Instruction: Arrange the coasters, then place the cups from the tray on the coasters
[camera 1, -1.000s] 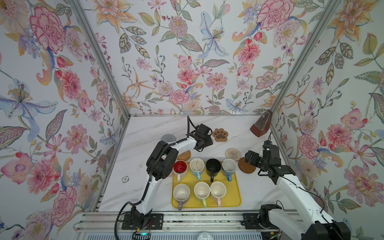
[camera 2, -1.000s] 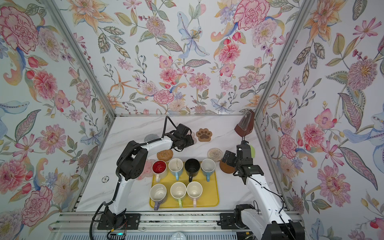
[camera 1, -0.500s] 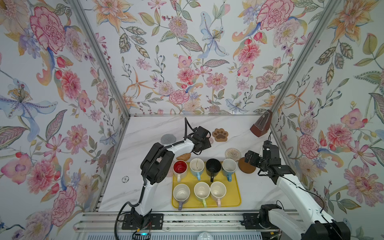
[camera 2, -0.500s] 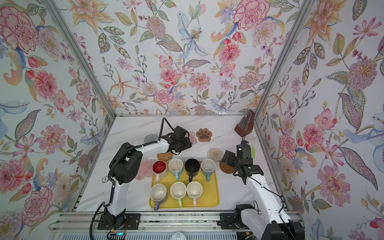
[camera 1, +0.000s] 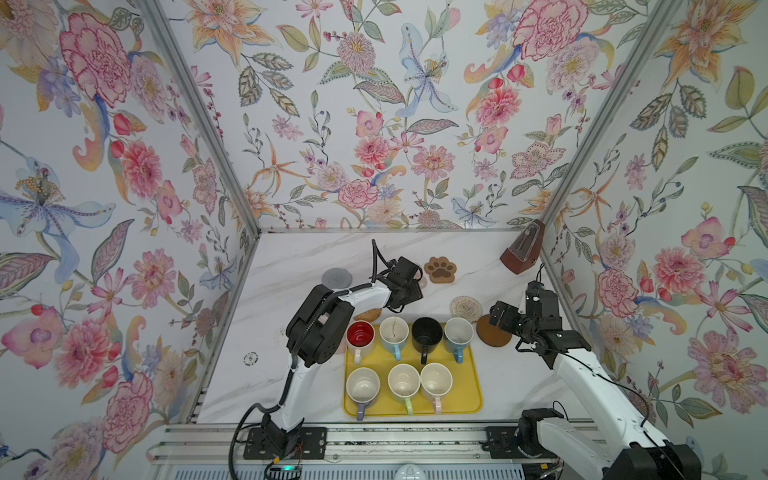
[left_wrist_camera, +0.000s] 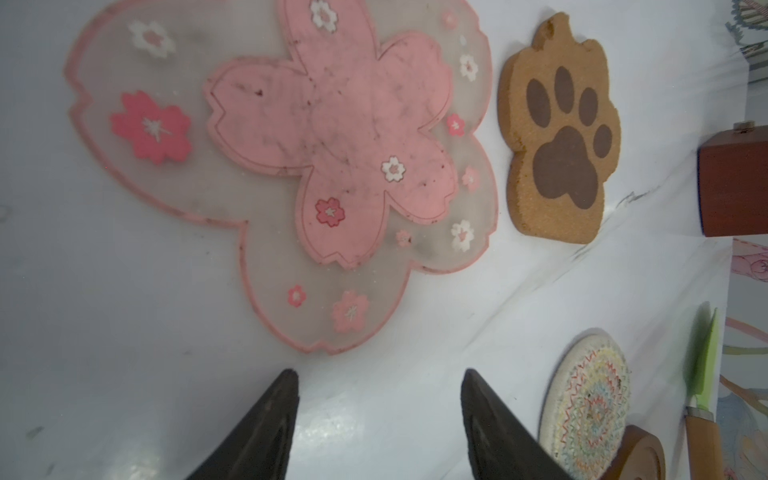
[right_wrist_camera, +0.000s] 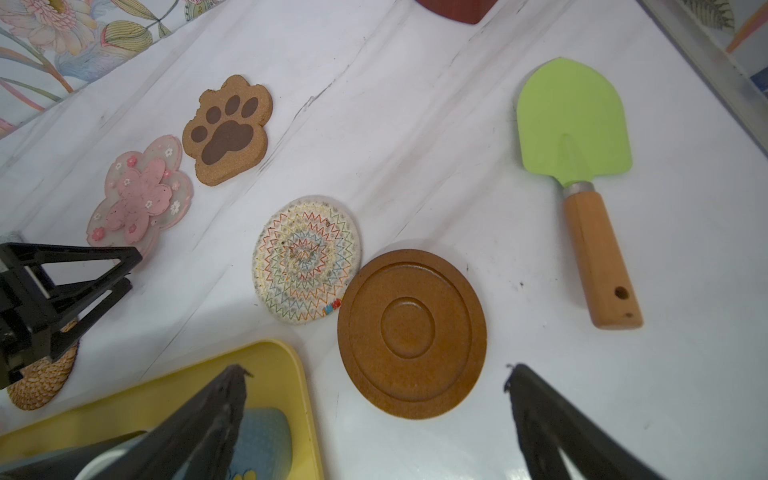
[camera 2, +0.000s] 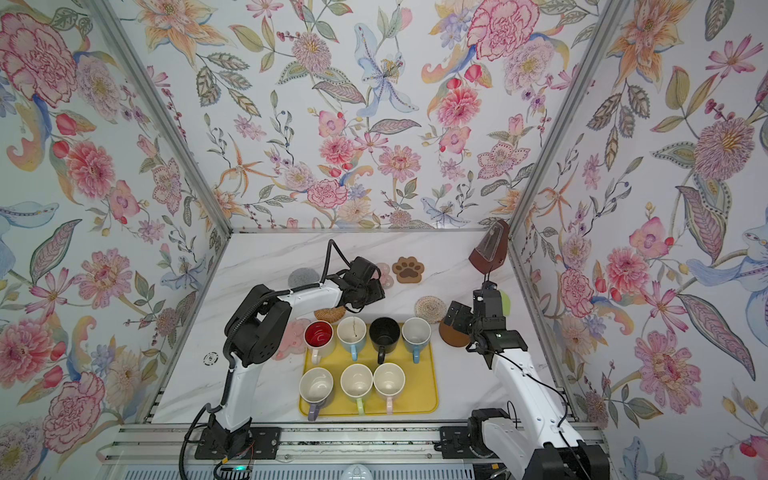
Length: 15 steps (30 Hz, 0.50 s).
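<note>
The left gripper [left_wrist_camera: 378, 386] hangs low over the table [camera 1: 291, 266], jaws apart with nothing between them. A pink flower coaster [left_wrist_camera: 332, 137] lies flat just beyond its fingertips without touching them, and the paw coaster [left_wrist_camera: 561, 137] sits just beside that flower. The right gripper [right_wrist_camera: 374, 374] is spread wide and empty too. The wooden disc [right_wrist_camera: 411, 332] lies on the table between and just ahead of its fingertips, edge to edge with the woven coaster [right_wrist_camera: 307, 259], and the spatula [right_wrist_camera: 577, 166] rests off to one side. In both top views the grey coaster [camera 1: 336, 277] lies left of the left gripper, and the rattan coaster [camera 1: 368, 314] peeks from under the left arm, just past the tray's far edge. A second flower coaster [camera 2: 291, 338] lies left of the tray, partly behind that arm. The tray [camera 1: 473, 374] holds seven upright cups, handles toward the near edge. The far row is the white cup [camera 1: 360, 336], light-blue cup [camera 1: 394, 330], black cup [camera 1: 427, 332] and blue cup [camera 1: 458, 332]. The near row is the purple cup [camera 1: 363, 386], green cup [camera 1: 403, 382] and pink cup [camera 1: 436, 381].
</note>
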Tool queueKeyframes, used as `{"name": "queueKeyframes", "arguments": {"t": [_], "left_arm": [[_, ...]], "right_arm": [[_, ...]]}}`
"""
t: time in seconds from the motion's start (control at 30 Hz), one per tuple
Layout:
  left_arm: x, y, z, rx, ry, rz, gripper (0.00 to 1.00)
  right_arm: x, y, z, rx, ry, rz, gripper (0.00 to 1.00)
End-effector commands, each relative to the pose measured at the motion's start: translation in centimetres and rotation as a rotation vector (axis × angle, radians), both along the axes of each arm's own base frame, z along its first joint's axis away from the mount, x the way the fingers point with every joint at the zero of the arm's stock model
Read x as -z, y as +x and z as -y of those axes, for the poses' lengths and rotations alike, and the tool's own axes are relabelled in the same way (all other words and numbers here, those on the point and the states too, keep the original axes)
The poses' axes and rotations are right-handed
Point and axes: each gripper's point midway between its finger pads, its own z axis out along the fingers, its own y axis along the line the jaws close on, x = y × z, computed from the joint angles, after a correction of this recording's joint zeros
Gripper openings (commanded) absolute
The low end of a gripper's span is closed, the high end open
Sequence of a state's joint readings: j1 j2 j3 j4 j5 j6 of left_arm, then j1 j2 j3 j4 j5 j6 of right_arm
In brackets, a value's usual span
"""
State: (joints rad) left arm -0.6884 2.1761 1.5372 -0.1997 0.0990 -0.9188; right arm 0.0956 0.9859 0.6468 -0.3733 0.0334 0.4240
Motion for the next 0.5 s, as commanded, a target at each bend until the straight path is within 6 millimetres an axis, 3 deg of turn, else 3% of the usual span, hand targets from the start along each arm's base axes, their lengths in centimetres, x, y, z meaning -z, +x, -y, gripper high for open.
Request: {"name": "queueKeyframes", "arguments": {"t": [0.0, 0.47], "left_arm": [[1.3, 0.1, -0.2, -0.014, 0.013, -0.028, 0.65], [1.2, 2.0, -1.0, -0.030, 0.010, -0.017, 0.65]], "right_arm": [[0.0, -0.3, 0.1, 0.002, -0.002, -0.004, 0.99], [0.3, -0.3, 0.2, 0.003, -0.003, -0.015, 0.99]]}}
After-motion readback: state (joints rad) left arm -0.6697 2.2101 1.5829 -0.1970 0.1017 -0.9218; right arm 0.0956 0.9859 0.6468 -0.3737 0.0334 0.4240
